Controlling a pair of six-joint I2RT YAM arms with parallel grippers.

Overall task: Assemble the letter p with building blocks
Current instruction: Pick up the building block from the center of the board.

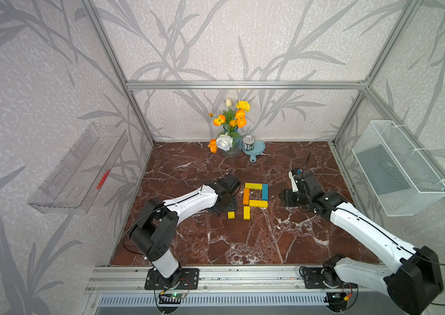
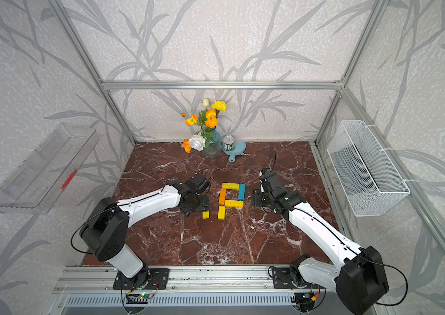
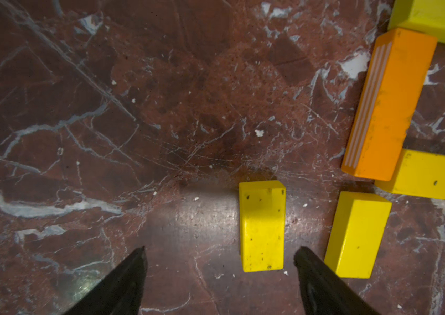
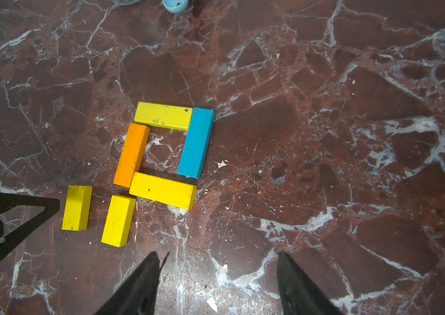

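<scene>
Table, near edge: bare marble table (image 1: pixel 216 245) in front of the figure, with room for a longer stem.
Loose yellow block: lies flat (image 3: pixel 262 226) just beside the stem's lower bar, on the left arm's side, apart from it and not part of the figure.
Left gripper: released (image 3: pixel 220 251), jaws apart and holding nothing. It hangs over the loose yellow block, which sits off-centre, closer to the finger on the stem side.
Stem's lower bar: yellow (image 1: pixel 246 212), end-on to the orange bar with a slight offset.
Letter p: the letter (image 2: pixel 233 203) lies mid-table between the two arms. The middle yellow bar (image 4: pixel 162 190), orange bar (image 4: pixel 132 155), blue bar (image 4: pixel 195 143) and top yellow bar (image 4: pixel 163 116) close the loop.
Right gripper: released (image 4: pixel 218 255) and empty, parked on the loop's other side, well apart from the blocks.
Far edge: flower vase (image 1: pixel 229 136) and can (image 1: pixel 248 142) by the back wall, clear of the work.
Step in hand: likely the pick-up of the last block, to lengthen the stem.
Next move: centre the jaws on the block, come down, then close. The finger between the two yellow blocks has little room and could knock the stem askew.
</scene>
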